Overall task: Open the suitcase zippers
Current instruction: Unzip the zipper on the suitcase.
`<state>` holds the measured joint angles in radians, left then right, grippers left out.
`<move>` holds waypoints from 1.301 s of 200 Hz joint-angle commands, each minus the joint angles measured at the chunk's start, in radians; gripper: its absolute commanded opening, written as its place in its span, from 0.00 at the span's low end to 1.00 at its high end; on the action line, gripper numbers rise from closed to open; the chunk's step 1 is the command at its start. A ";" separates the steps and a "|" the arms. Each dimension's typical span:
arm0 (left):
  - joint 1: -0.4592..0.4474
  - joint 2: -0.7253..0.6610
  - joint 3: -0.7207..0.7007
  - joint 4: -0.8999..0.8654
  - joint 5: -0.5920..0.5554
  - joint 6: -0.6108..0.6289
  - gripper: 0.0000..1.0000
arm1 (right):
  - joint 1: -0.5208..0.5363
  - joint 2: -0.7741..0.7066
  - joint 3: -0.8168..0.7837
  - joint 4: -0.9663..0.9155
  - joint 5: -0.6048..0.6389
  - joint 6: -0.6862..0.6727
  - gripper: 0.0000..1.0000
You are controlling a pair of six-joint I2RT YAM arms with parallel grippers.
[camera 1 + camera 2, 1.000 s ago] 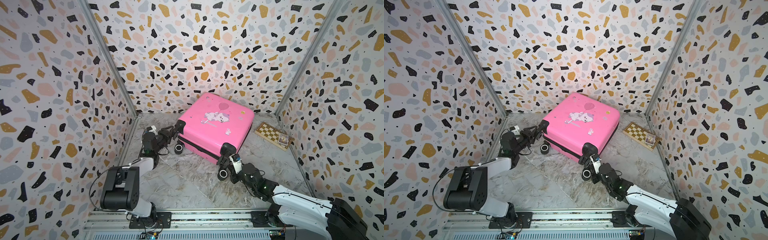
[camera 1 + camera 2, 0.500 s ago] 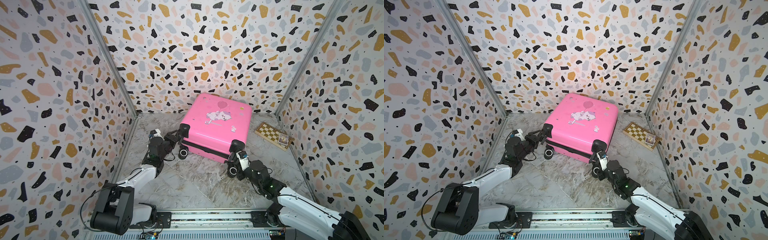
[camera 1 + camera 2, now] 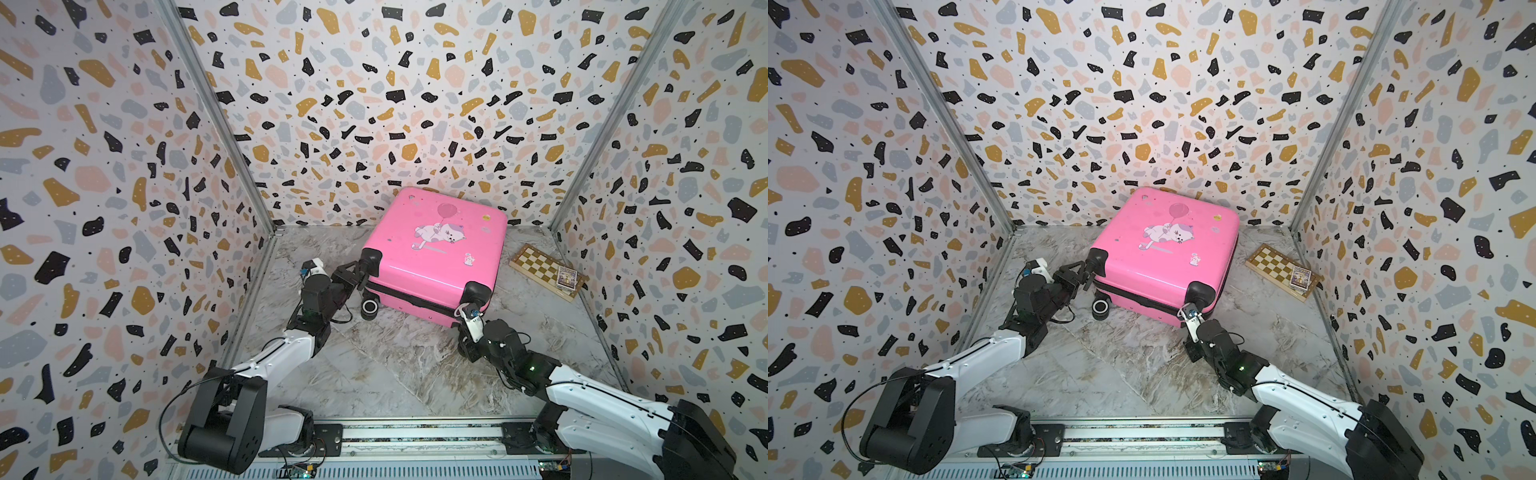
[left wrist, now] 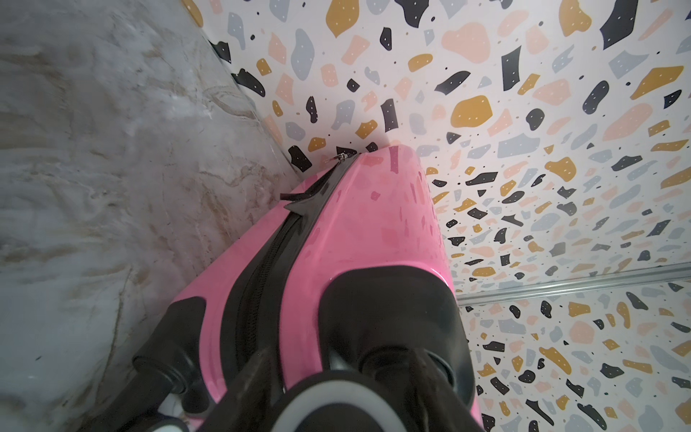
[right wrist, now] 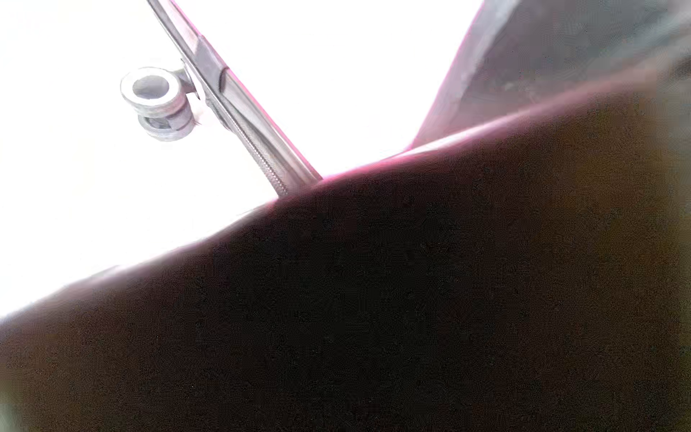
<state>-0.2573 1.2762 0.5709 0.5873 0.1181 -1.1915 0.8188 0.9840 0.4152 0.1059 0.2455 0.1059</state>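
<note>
Suitcase [image 3: 436,249] lies flat on the marbled floor [image 3: 374,374], cat print up, its far edge against the back wall.

My left claw [image 3: 356,277] pinches the corner wheel [image 4: 332,407] at the near-left corner. I judge this is to drag and turn the case round on the floor.

My right claw [image 3: 1185,312] is tucked at the near-right corner, jaws pressed together. I cannot tell whether anything is between them.

Zippers [image 4: 261,269]: the black band along the seam looks closed on the sides I see. A small pull [image 4: 340,156] sits at the far corner by the wall.

The case is shut, so its contents are hidden.

A chessboard [image 3: 544,270] lies well apart, to the right.
</note>
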 commanded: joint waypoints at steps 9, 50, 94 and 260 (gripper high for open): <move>-0.134 -0.037 0.001 -0.046 0.248 0.049 0.34 | 0.039 0.099 0.131 0.056 -0.080 0.020 0.00; -0.175 -0.068 -0.009 -0.078 0.236 0.068 0.34 | -0.062 0.157 0.169 0.035 -0.146 0.053 0.00; -0.255 -0.110 -0.024 -0.119 0.213 0.083 0.34 | -0.193 0.141 0.160 0.032 -0.253 -0.008 0.00; -0.537 -0.099 -0.013 -0.144 0.096 0.124 0.34 | 0.003 0.111 0.045 0.222 -0.314 -0.011 0.00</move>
<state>-0.7105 1.1427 0.5556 0.4217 0.0834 -1.0832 0.7391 1.0843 0.4404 0.2649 0.0063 0.0917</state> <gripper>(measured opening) 0.531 0.046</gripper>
